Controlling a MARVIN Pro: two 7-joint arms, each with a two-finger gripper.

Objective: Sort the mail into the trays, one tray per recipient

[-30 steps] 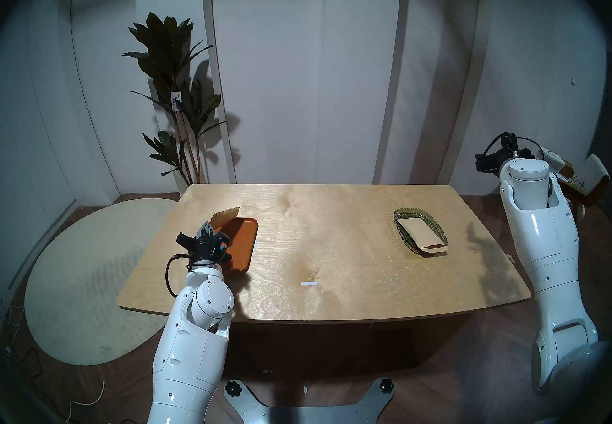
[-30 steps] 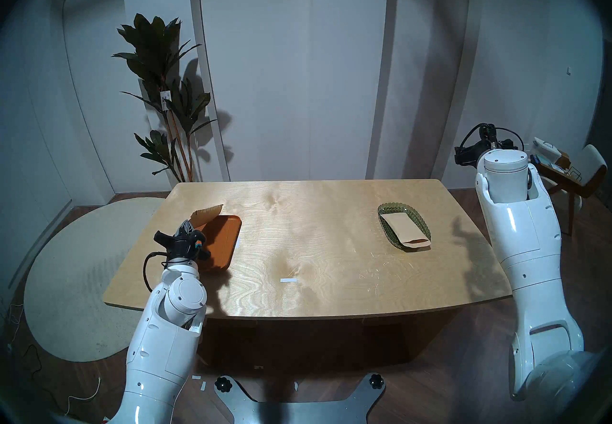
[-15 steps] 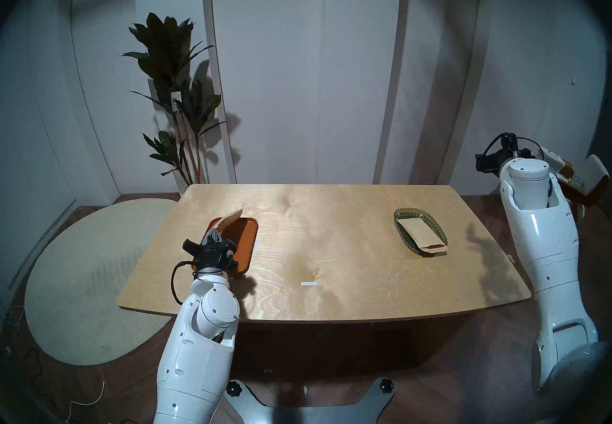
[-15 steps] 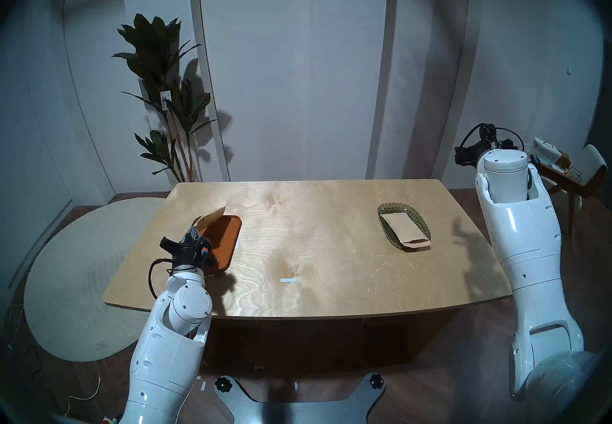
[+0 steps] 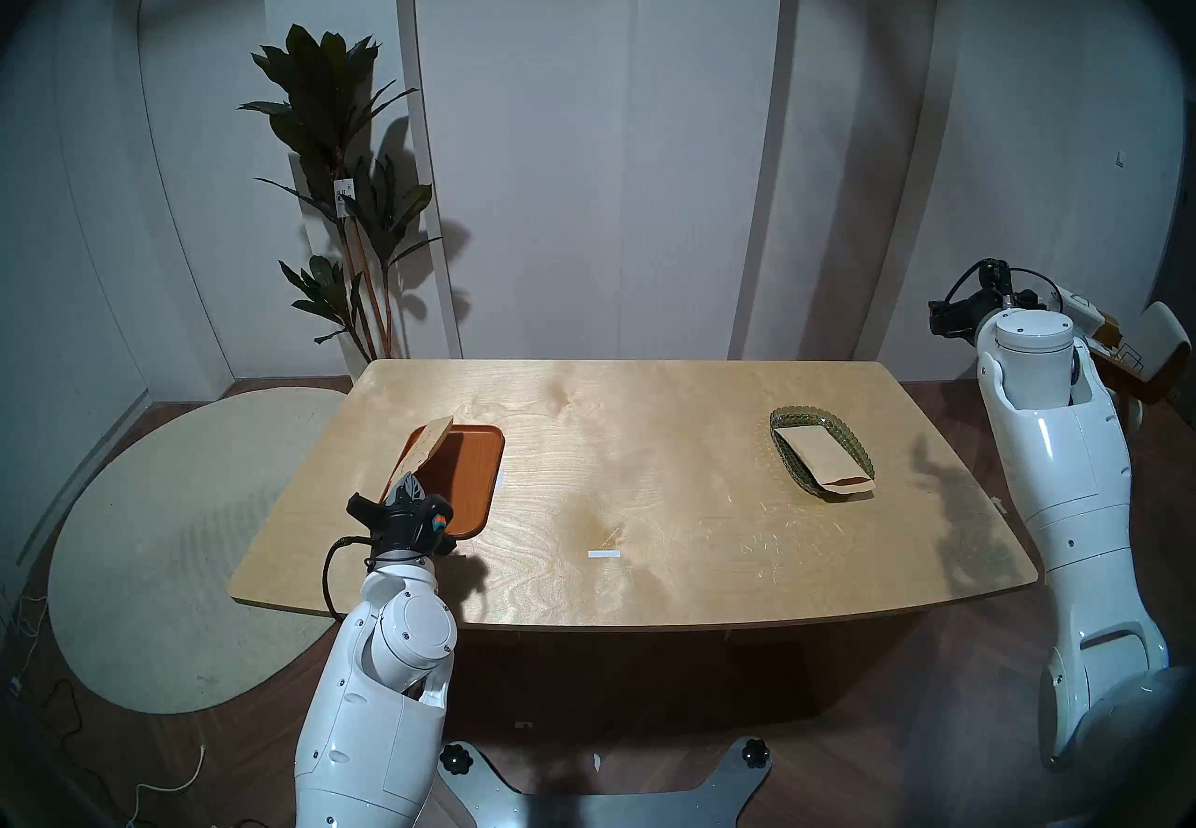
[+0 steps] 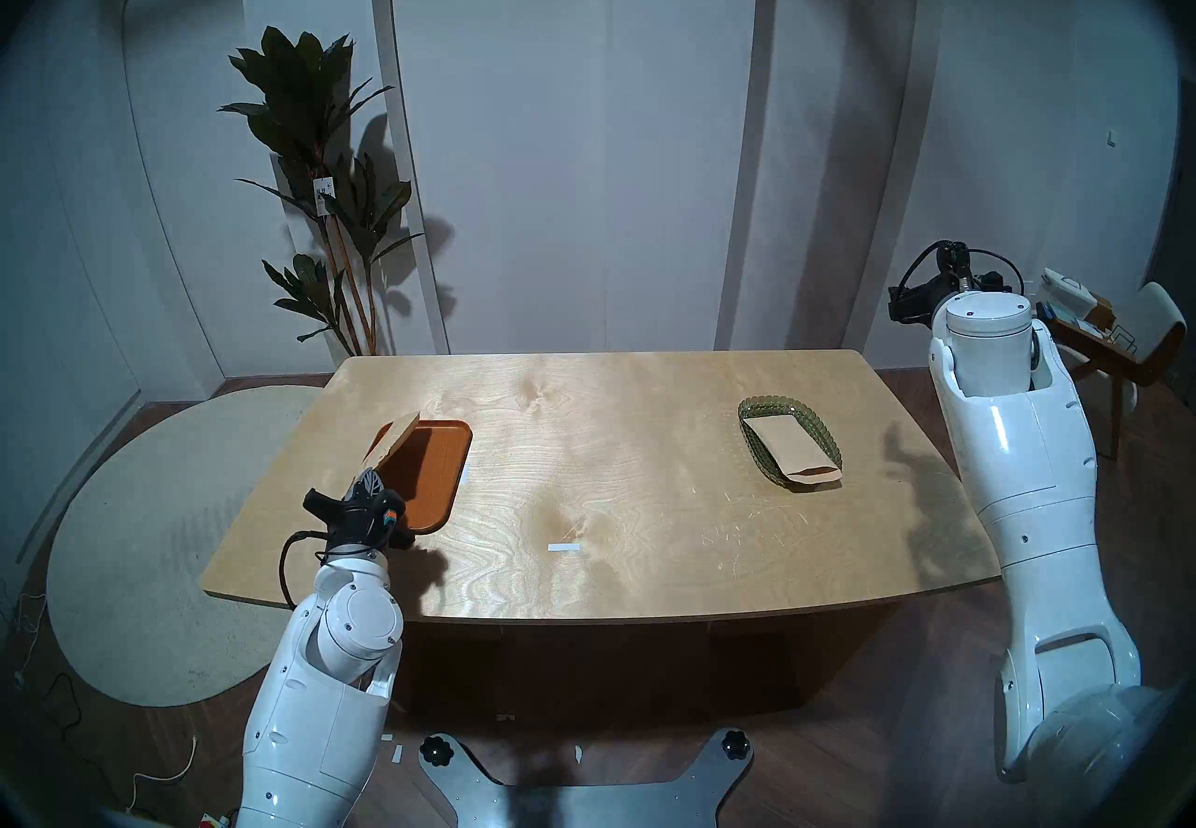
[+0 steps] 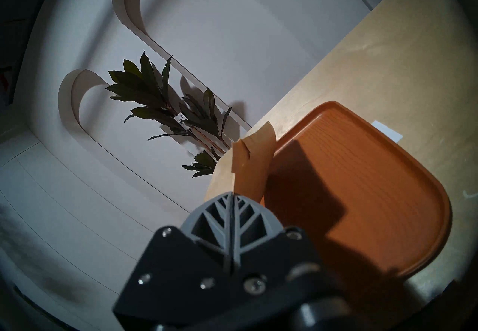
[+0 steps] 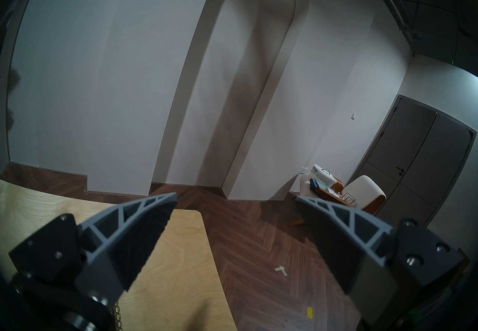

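The counter (image 5: pixel 647 484) carries the orange tray (image 5: pixel 476 477), taken as landmark. Well to its right, the green dish (image 5: pixel 854 442) holds one envelope (image 5: pixel 822 458). Over its left rim, a second envelope (image 5: pixel 420 451) is pinched, tilted, by the closed left claw (image 5: pixel 406 484). The right claw (image 8: pixel 236 242) gapes empty. If released tilted, this envelope could slide outside the rim.

We see a pale plywood table (image 5: pixel 647 484) with visible swirling grain and a soft sheen, scuffed near one end. On it sit an orange-brown tray (image 5: pixel 476 471) with a fine wood-grain texture, a green ribbed glass dish (image 5: pixel 854 438), and two matt tan kraft-paper envelopes (image 5: pixel 424 448) (image 5: pixel 822 458). The arms' (image 5: pixel 369 723) shells are glossy white plastic.
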